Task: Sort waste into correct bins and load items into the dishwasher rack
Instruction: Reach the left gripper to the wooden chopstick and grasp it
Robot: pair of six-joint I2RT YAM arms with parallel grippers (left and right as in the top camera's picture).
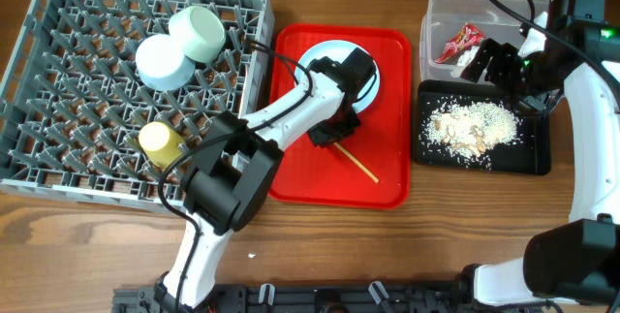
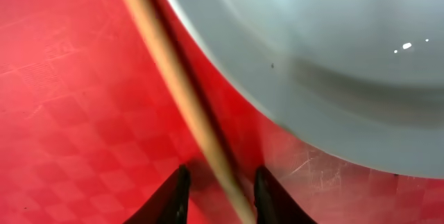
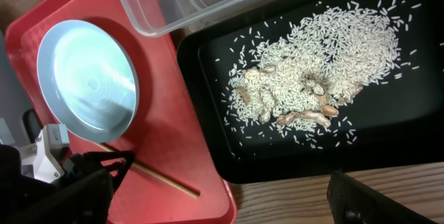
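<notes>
My left gripper [image 2: 220, 191] stands narrow astride the chopstick [image 2: 173, 78], not yet pinching it; the stick lies flat on the red tray [image 2: 62, 113], just beside the plate [image 2: 333, 57]; my right gripper [image 1: 489, 61] hangs wide and empty; I fear the thin stick rolls free, or pivots into the plate.

Bright, even light fell from above, leaving only soft, short shadows on the red tray [image 1: 392, 109]. The left wrist view was very close and out of focus: the chopstick [image 2: 182, 106] was smeared and the plate [image 2: 333, 64] soft-rimmed, with two small glints. The right wrist view was sharp, with a pale sheen at the plate's centre.
</notes>
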